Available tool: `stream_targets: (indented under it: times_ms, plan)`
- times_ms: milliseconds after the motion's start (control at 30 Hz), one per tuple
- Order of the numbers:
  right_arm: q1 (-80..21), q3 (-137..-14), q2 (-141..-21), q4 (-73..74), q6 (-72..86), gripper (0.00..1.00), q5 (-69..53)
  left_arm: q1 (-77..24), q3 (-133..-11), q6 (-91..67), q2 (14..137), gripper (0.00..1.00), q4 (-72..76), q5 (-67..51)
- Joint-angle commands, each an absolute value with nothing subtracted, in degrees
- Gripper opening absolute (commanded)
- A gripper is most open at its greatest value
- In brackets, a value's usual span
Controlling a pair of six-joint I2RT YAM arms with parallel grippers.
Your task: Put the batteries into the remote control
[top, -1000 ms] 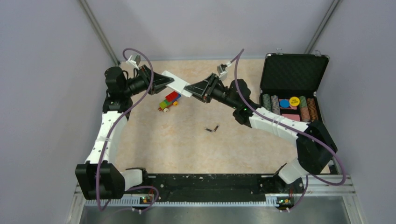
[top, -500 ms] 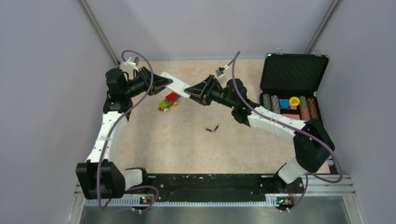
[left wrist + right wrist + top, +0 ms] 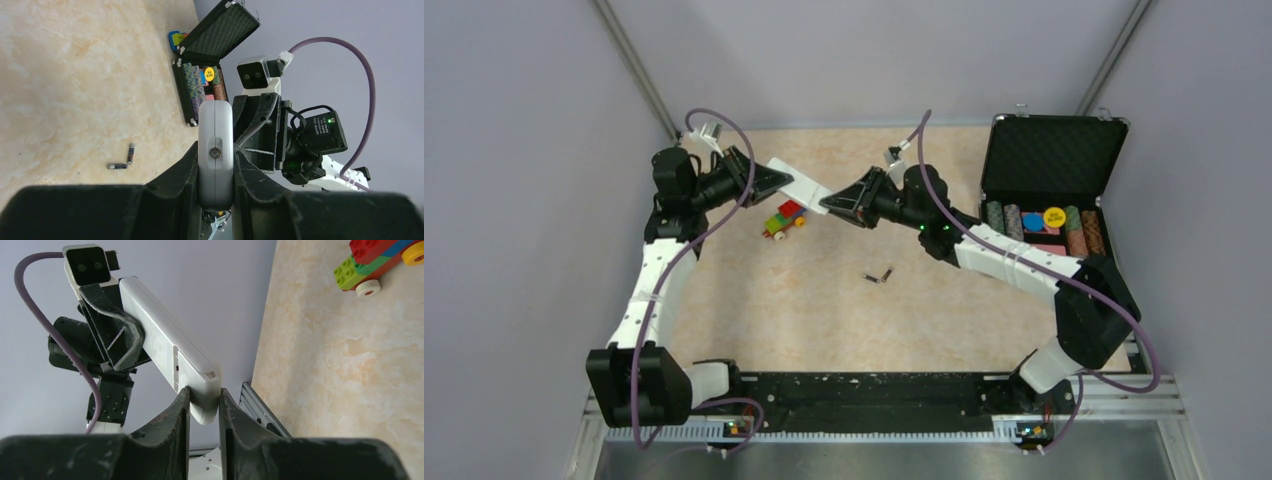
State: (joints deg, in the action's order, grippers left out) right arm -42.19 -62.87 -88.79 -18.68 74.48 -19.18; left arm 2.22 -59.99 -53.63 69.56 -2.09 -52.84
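The light-grey remote control [image 3: 799, 183] is held in the air at the back of the table, between both grippers. My left gripper [image 3: 780, 178] is shut on one end of it [image 3: 215, 155]. My right gripper [image 3: 828, 203] is shut on the other end [image 3: 200, 395]. The two batteries [image 3: 880, 276] lie loose on the table in the middle, close together at an angle; they also show in the left wrist view [image 3: 123, 159]. Neither gripper is near them.
A colourful toy-brick train [image 3: 786, 217] stands on the table just below the held remote. An open black case [image 3: 1049, 180] of poker chips stands at the back right. Grey walls close in the back and sides.
Both grippers and the remote between them have moved down a little. The batteries and the train have not moved.
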Motion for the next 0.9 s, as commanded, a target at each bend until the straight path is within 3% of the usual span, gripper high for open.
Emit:
stream_targets:
  times_ms: [0,367,600,867]
  plan:
    - [-41.83,-65.96,-89.47,-16.99,72.71,0.17,-19.21,1.99,-60.39,-51.15,68.30,0.00,-0.62,-52.93]
    - [-41.87,-70.54,-90.33,-8.20,68.53,0.15,-17.91,1.56,-59.80,-42.20,68.46,0.00,-6.44,-48.89]
    - [-41.47,-68.62,-90.58,-17.15,69.57,0.00,-18.70,1.06,-57.96,-40.10,69.15,0.00,-7.49,-45.62]
    - [-38.07,-66.07,-87.58,-18.68,67.39,0.00,-17.27,1.03,-55.08,-34.68,68.81,0.00,-10.57,-39.52]
